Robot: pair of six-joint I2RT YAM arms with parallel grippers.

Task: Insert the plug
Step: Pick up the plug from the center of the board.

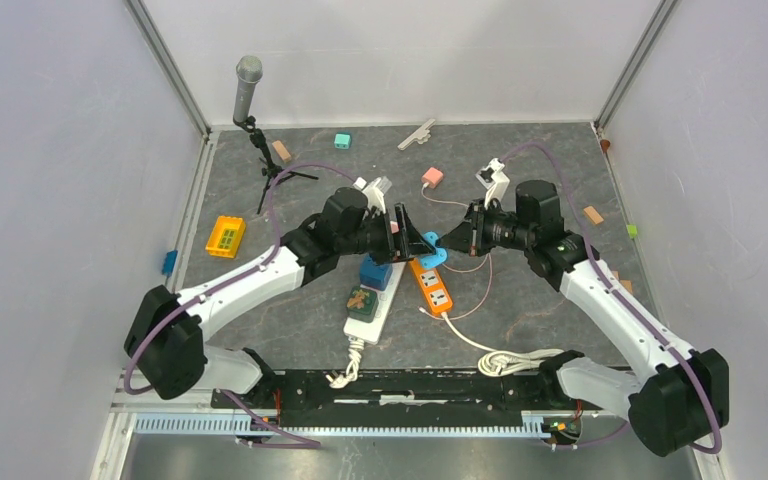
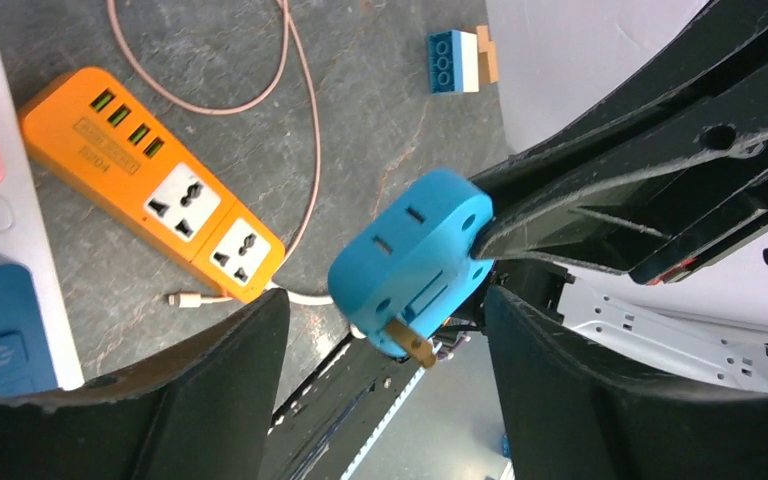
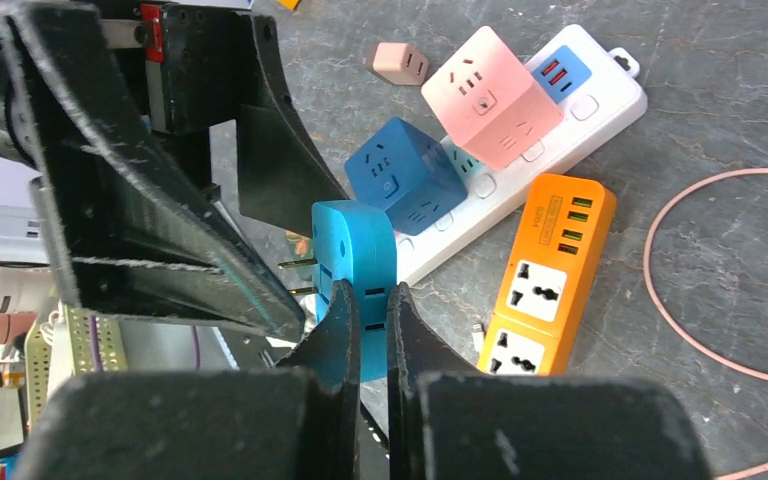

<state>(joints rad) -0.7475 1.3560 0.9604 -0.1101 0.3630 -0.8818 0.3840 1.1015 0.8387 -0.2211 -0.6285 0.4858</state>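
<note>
My right gripper (image 3: 368,300) is pinched tight on the edge of the blue rounded plastic plug (image 3: 355,245). It holds the plug in the air over the middle of the table, with the two brass prongs (image 3: 298,264) pointing left toward my other arm. My left gripper (image 2: 385,325) stands wide apart, one finger on either side of the plug, touching nothing that I can see.

I judge this to be a hand-over ahead of insertion. Next, the left fingers need to close squarely on the plug body, clear of the prongs, before the right lets go.

Below lie two power strips. One is an orange plastic power strip (image 3: 550,270) with two free sockets (image 3: 539,288). To its left is a white power strip (image 3: 610,110) carrying one pink cube adapter (image 3: 480,95) and one blue cube adapter (image 3: 400,175).
</note>
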